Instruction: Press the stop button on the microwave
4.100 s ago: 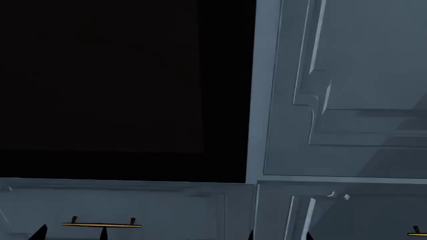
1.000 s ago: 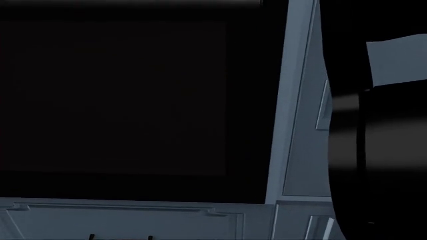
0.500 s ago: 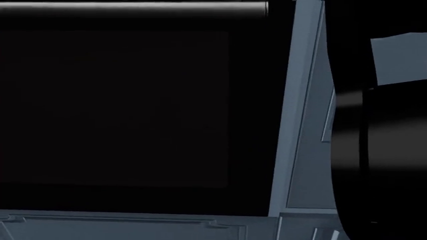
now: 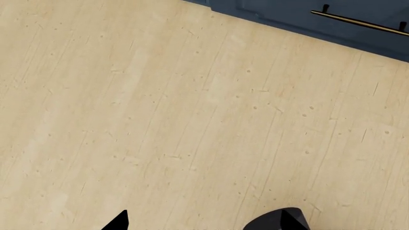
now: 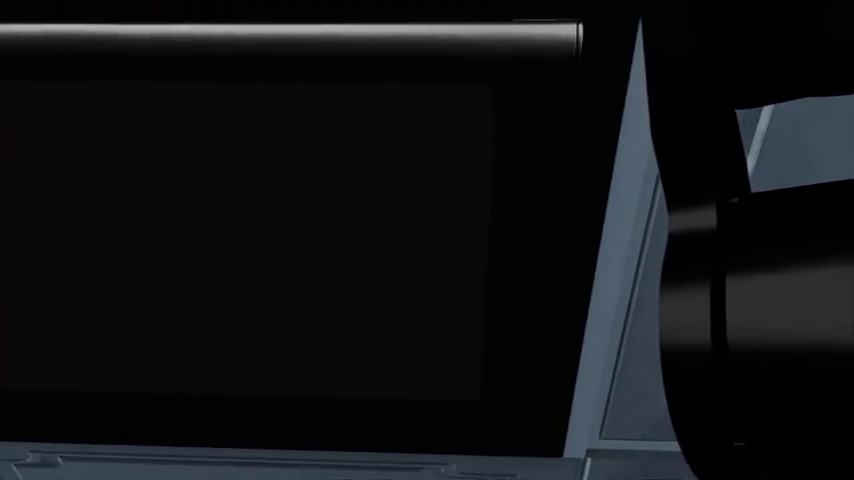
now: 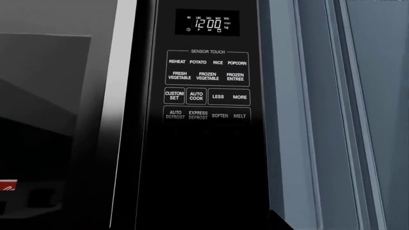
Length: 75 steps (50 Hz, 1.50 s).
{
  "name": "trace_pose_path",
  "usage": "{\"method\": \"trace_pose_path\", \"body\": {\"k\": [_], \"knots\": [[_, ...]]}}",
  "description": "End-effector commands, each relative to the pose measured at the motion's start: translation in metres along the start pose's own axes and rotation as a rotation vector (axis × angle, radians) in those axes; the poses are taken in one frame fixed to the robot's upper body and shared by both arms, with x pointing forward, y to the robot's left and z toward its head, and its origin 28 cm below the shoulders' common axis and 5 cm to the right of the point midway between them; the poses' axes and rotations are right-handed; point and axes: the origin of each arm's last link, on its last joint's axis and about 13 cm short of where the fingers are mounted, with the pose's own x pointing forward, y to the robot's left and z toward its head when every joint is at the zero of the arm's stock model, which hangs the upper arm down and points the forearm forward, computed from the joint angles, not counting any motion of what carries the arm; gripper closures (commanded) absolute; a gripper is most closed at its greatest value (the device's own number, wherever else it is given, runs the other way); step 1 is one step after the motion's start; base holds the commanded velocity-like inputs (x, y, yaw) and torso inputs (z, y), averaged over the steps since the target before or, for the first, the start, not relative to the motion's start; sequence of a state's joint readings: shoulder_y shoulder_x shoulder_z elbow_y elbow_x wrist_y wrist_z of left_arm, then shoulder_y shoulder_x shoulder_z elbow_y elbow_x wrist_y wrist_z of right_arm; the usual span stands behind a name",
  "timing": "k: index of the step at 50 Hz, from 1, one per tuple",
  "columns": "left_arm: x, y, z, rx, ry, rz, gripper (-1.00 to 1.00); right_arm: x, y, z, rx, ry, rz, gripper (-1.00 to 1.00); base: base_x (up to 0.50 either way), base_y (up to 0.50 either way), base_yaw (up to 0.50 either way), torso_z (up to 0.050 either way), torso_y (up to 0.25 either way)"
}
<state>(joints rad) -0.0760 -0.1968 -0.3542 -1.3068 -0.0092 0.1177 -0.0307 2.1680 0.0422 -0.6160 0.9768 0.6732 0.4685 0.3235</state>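
Head view: oven (image 5: 267, 240) door fills the frame, dark; right arm (image 5: 761, 330) blocks the right edge, its claw out of sight, state unknown.

Right wrist view: control panel (image 6: 206, 96) and clock display (image 6: 208, 22) readable; no stop button visible; grey cabinet (image 6: 332, 115) alongside.

Left wrist view: left gripper (image 4: 204, 221) tips spread wide over bare wooden floor (image 4: 179, 120).

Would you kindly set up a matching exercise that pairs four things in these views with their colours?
Things:
1. Floor
2. Cabinet handle
3. Microwave panel
4. Cabinet

Colours:
A. Black with white lettering
B. Grey-blue
C. Pale wood
D. Brass

Pairs: 1-C, 2-D, 3-A, 4-B
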Motion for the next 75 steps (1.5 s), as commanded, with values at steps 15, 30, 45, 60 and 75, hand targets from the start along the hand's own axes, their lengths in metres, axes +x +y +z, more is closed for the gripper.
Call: {"method": "trace_pose_path", "body": {"k": [15,30,45,60,75], "knots": [[0.0,0.0,-0.001,0.0,0.003,0.0,-1.0,-0.009,0.005,0.038,0.01,-0.124,0.003,-1.0,0.1,0.0,0.0,0.044,0.171],[0.0,0.0,-0.001,0.0,0.003,0.0,-1.0,-0.004,0.001,0.031,-0.012,-0.1,-0.02,-1.0,0.15,-0.03,0.0,0.044,0.17],[0.0,0.0,-0.001,0.0,0.003,0.0,-1.0,-0.006,0.005,0.022,-0.014,-0.085,0.033,-1.0,0.13,0.0,0.0,0.044,0.171],[0.0,0.0,-0.001,0.0,0.003,0.0,-1.0,-0.006,-0.001,0.016,-0.033,-0.02,-0.009,-1.0,0.0,0.0,0.0,0.012,0.041],[0.0,0.0,-0.001,0.0,0.003,0.0,-1.0,-0.018,-0.002,0.031,-0.035,0.033,-0.011,-1.0,0.0,0.0,0.0,0.0,0.0]]}}
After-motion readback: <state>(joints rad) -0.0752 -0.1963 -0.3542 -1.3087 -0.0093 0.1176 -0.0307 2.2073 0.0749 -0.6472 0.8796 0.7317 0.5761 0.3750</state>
